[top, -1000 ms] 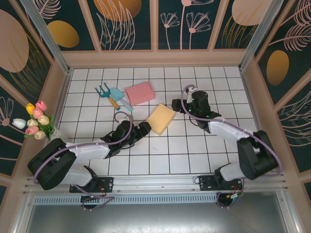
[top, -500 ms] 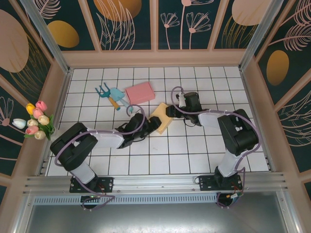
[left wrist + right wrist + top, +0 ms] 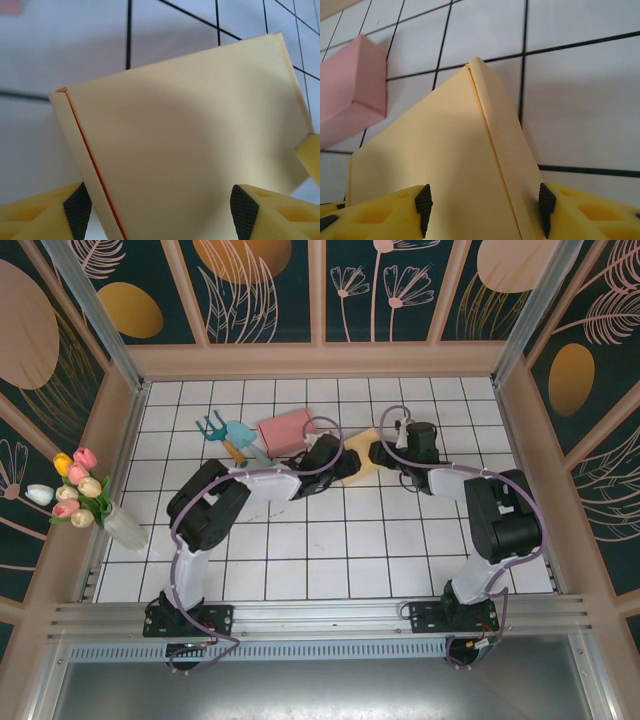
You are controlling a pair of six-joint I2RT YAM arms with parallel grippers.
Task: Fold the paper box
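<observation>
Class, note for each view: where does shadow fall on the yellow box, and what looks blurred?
Left wrist: soft shadow across the middle of the yellow box; the grid lines behind it are blurred. Right wrist: the box's lower face is shaded, and the pink box is slightly soft. Top: even light, sharp, no glare.

The yellow box [image 3: 364,446] sits between the left hand [image 3: 342,462] and right hand [image 3: 382,453], near a pink box [image 3: 287,431].

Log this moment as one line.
paper box: yellow, near pink box | left gripper: jaws astride paper box | right gripper: jaws astride paper box | grip: unclear
</observation>
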